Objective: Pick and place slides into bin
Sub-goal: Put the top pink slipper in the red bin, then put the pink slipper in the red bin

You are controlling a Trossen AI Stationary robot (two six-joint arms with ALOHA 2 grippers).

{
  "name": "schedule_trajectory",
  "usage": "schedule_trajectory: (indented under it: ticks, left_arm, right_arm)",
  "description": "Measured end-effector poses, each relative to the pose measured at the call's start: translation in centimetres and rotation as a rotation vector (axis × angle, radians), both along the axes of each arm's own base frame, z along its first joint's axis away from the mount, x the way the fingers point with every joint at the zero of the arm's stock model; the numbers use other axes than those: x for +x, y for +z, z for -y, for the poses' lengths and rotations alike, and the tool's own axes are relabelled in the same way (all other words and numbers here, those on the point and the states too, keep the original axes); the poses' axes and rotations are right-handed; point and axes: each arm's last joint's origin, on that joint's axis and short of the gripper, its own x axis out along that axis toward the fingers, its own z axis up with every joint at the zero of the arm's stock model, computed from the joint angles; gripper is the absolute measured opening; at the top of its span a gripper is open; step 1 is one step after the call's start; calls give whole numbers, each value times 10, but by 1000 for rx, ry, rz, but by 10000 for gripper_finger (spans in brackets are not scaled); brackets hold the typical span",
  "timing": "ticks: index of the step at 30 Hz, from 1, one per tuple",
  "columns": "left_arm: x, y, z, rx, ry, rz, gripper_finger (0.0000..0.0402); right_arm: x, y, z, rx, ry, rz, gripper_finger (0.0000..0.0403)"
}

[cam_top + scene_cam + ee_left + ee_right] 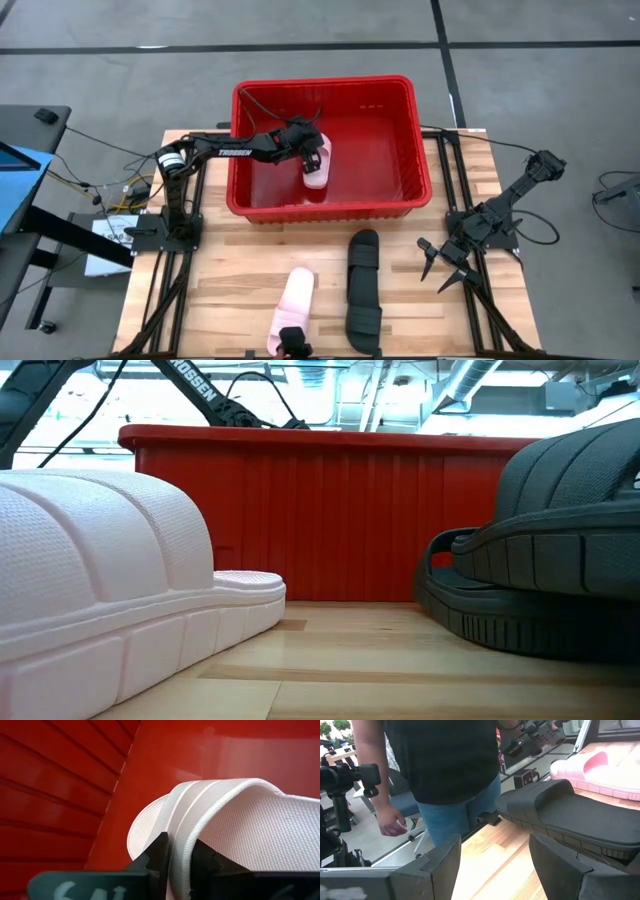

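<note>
Inside the large rectangular red plastic bin (330, 150), toward its 9 o'clock half, the left pincer (314, 158) is clamped on the edge of the wide strap of a pale pink foam slide sandal (319, 168); the left wrist view shows one dark finger (156, 854) on each side of the strap (235, 820). The left arm (225, 150) reaches in from 9 o'clock, nearly level over the bin rim, and carries white lettering that reads "TROSSEN" in the high view. The held slide lies with its long axis roughly 12 to 6 o'clock.

On the wooden surface (230, 280), at 6 o'clock from the bin, a second pale pink slide (291, 310) lies with its long axis near 12 to 6 o'clock, tilted slightly toward 1 o'clock. Just beside it at 3 o'clock, two black slides (363, 290) lie one on top of the other along the same axis.

The right pincer (440, 268) rests at 4 o'clock from the bin, fingers (440, 865) apart, holding nothing. The right wrist view shows a person (445, 770) standing beyond the surface.
</note>
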Motion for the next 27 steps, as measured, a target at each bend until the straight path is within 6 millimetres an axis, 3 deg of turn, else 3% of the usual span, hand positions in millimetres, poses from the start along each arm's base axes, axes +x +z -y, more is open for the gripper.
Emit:
schedule_trajectory:
  ticks: [7,19,27]
  left_arm:
    - [0,0,0,0,0,1,49]
    - [0,0,0,-3,4,5,123]
    - [0,0,1,-20,-22,-4,133]
  right_arm:
    - [0,0,0,0,-1,0,226]
    - [0,0,0,0,-1,0,226]
    - [0,0,0,0,0,0,226]
